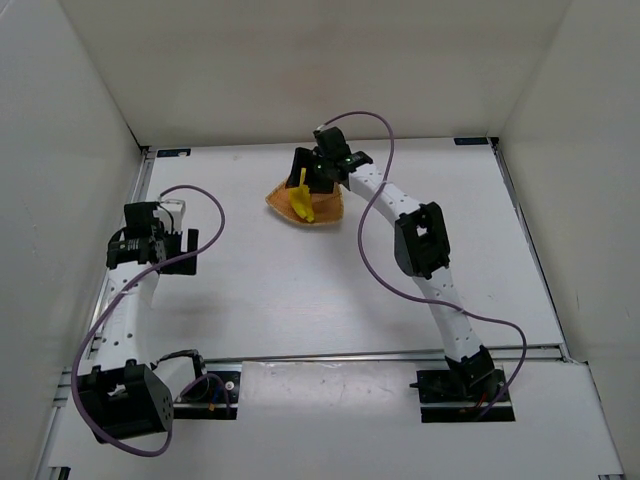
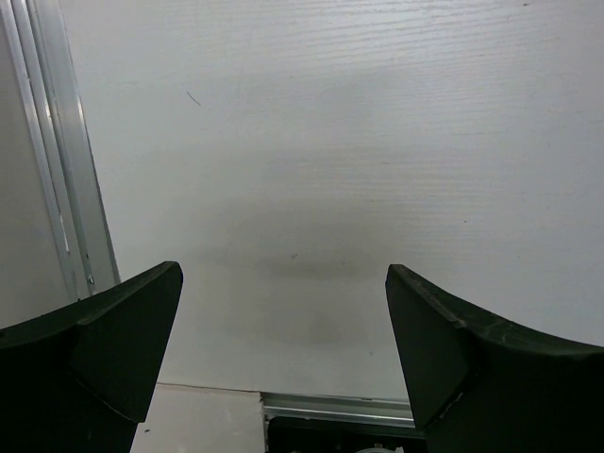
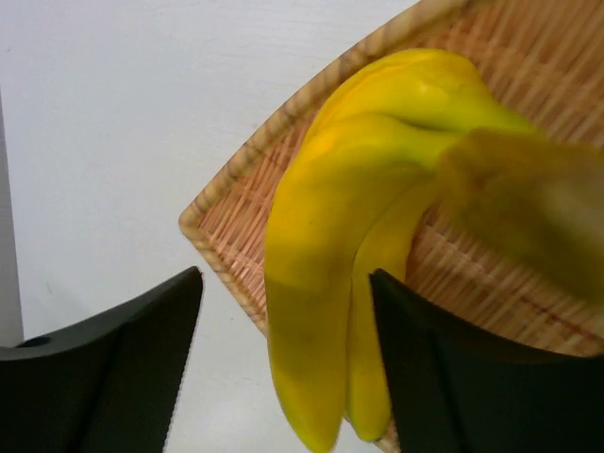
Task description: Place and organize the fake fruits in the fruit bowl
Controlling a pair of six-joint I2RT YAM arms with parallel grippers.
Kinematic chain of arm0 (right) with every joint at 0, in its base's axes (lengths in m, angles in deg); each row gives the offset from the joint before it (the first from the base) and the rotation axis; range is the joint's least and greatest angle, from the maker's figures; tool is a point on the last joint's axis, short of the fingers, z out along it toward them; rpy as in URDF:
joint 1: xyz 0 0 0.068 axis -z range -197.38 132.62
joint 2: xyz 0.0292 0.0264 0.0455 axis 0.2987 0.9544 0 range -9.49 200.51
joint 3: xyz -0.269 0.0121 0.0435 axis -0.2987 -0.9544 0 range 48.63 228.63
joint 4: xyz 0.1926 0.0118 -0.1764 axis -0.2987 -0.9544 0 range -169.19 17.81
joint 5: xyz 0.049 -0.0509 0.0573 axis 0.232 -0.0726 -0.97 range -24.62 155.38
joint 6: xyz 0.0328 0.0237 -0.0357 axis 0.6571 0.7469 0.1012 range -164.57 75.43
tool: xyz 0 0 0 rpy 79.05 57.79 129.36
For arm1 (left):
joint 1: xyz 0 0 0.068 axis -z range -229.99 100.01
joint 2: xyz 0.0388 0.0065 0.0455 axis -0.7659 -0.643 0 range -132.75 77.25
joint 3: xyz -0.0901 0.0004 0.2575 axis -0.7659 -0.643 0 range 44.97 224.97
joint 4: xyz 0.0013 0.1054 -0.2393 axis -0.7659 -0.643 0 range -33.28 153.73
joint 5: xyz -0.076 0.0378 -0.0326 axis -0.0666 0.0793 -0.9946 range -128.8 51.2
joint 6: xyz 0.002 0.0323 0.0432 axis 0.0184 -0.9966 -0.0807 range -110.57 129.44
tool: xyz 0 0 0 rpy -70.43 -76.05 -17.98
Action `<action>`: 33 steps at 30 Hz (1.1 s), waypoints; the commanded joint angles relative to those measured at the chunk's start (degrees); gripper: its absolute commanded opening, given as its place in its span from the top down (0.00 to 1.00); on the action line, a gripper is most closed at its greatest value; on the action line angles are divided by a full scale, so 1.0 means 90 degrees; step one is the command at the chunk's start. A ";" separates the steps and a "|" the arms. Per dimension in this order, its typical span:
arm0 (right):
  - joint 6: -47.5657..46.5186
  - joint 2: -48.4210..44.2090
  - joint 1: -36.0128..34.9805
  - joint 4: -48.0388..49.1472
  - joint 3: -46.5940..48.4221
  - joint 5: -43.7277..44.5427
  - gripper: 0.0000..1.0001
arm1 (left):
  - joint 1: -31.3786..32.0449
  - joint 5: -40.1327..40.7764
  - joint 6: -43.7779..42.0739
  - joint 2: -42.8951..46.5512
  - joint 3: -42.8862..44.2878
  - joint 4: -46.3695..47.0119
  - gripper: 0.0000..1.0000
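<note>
The right gripper (image 3: pixel 285 276) is recorded with jaws parted, its left finger clear of the banana (image 3: pixel 321 236) lying between them (contact at the right finger cannot be told). The banana is laid in the wicker fruit bowl (image 3: pixel 231 231), its near tip seen crossing the rim. The left gripper (image 2: pixel 283 283) is held open over the table (image 2: pixel 330 142), well apart from the bowl.

Bright even light, soft shadows, banana (image 3: pixel 321 264) partly blurred
</note>
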 commanded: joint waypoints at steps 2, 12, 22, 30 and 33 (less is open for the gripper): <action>0.0041 -0.0516 -0.0047 0.0266 -0.0188 -0.0402 0.13 | 0.0017 0.0162 0.0102 0.0350 0.0253 0.0215 0.00; -0.1110 -0.4318 -0.0047 -0.0836 -0.2730 0.1127 0.00 | 0.0017 0.1614 0.1028 0.0624 0.1140 0.0352 0.00; -0.0159 -0.8911 0.0431 -0.2800 -0.8222 0.3592 0.00 | 0.0026 0.0241 0.0123 0.0644 0.0840 -0.0086 0.00; 0.1300 -1.1552 0.0314 -0.3347 -1.0345 0.2889 0.00 | 0.0086 0.1510 -0.1420 0.1258 -0.1445 -0.0233 0.05; 0.1544 -1.1621 0.0255 -0.3639 -1.0277 0.2889 0.00 | 0.0086 0.1423 -0.1480 0.1628 -0.1720 -0.0496 0.00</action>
